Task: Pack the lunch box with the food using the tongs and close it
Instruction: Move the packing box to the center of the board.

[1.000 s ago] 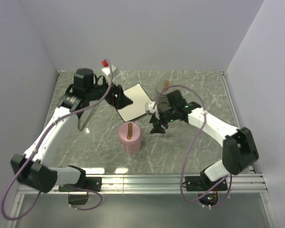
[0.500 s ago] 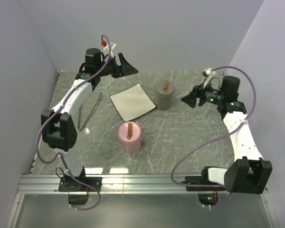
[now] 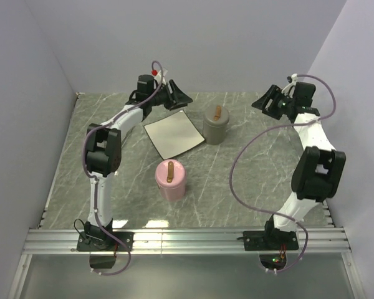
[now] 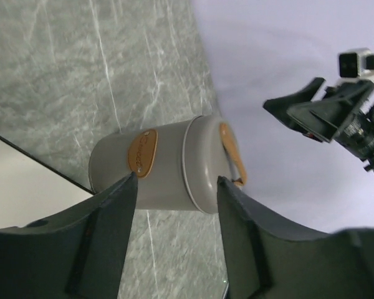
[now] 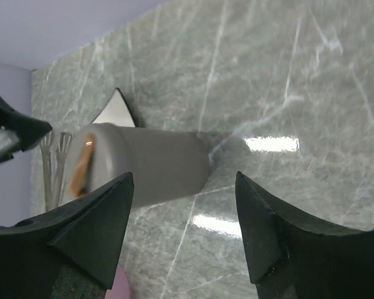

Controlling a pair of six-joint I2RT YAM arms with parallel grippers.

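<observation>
Grey lunch box (image 3: 216, 126) stands upright far-centre on the desk (image 3: 255, 180), lid on w/ brown strap on top. It sits between the left tool (image 3: 181, 96) and right tool (image 3: 263, 103). Both tools are well apart from it, one each side, pointing in at it. Pink lunch box (image 3: 171, 180), lid also on, sits nearer, approx mid-desk, well clear of both tools. White plate (image 3: 173, 134) lies just left of the grey box, on the near side of the left tool.

Top view: both boxes, plate, both arms; tongs hard to make out there. Right wrist view adds the tongs (image 5: 55, 165), thin silvery arms on the desk beyond the grey box, well apart from the right tool. Left wrist view shows a brown oval patch on the grey box's side and the right tool past it.

Left tool: fingers apart, nothing between, touching nothing. Right tool: fingers spread wide, also holding nothing.
</observation>
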